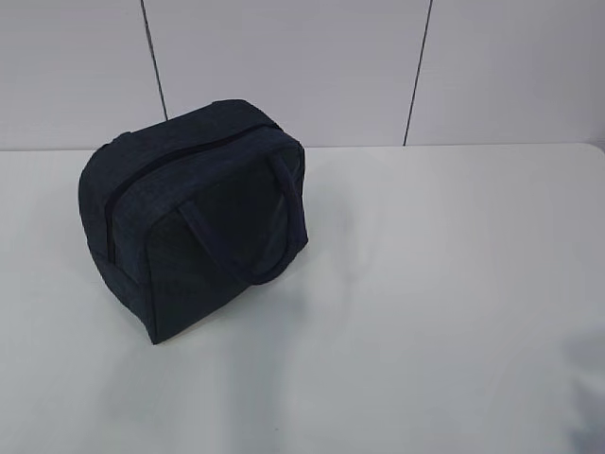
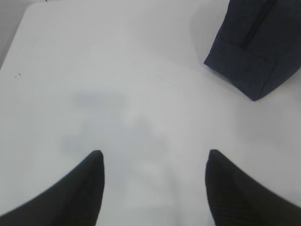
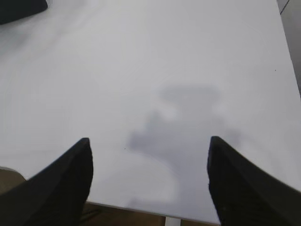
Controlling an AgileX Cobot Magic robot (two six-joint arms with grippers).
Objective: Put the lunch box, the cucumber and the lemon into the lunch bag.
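The dark navy lunch bag [image 1: 196,222] stands on the white table at the left, its top zipper closed and a loop handle hanging down its near side. A lower corner of the lunch bag [image 2: 251,44] shows at the top right of the left wrist view, and a sliver of it [image 3: 21,9] at the top left of the right wrist view. My left gripper [image 2: 155,157] is open over bare table, well short of the bag. Near the table's front edge my right gripper [image 3: 148,143] is open with nothing between its fingers. The lunch box, the cucumber and the lemon are out of view.
The white table [image 1: 444,284] stretches to the right of the bag. Its near edge [image 3: 155,209] shows below the right gripper, and its left edge [image 2: 14,42] in the left wrist view. A grey panelled wall [image 1: 331,66] stands behind.
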